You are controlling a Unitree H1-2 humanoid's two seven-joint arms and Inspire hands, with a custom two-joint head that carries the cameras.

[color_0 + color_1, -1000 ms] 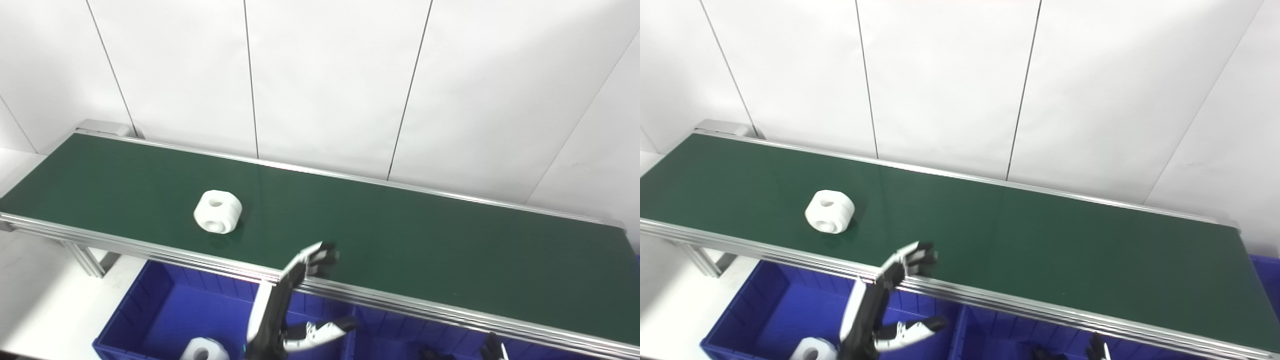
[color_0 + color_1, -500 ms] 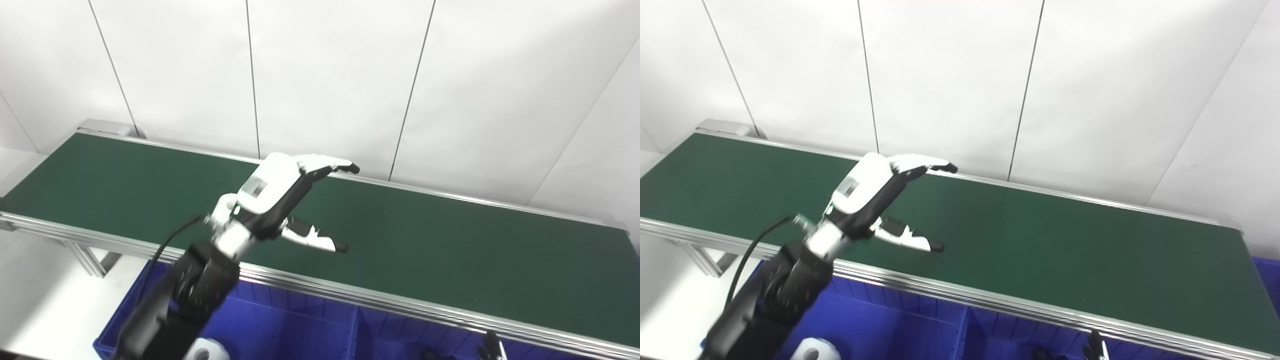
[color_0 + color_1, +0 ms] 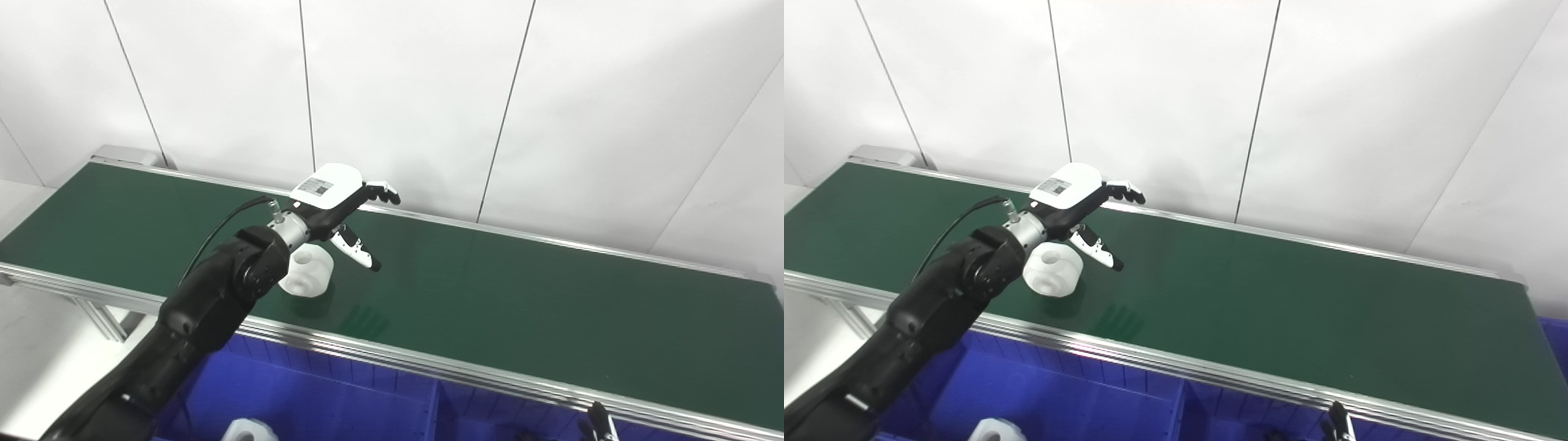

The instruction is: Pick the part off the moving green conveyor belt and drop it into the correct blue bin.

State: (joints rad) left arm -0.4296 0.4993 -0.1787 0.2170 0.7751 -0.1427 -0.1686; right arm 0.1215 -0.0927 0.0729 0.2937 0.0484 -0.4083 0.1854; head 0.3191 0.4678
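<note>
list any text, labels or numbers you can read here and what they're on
One label only: a small sticker on the white back of the left robot hand, above the green conveyor belt. Its print is too small and blurred to read.
White part, blue bin: no text visible.

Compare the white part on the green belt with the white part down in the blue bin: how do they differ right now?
The white part on the belt lies in plain sight on the green conveyor belt, just below the open left robot hand; the part in the bin is cut off by the picture's bottom edge. The belt part sits higher, the other rests low inside the blue bin. Both are white, rounded, with a hole on top.
</note>
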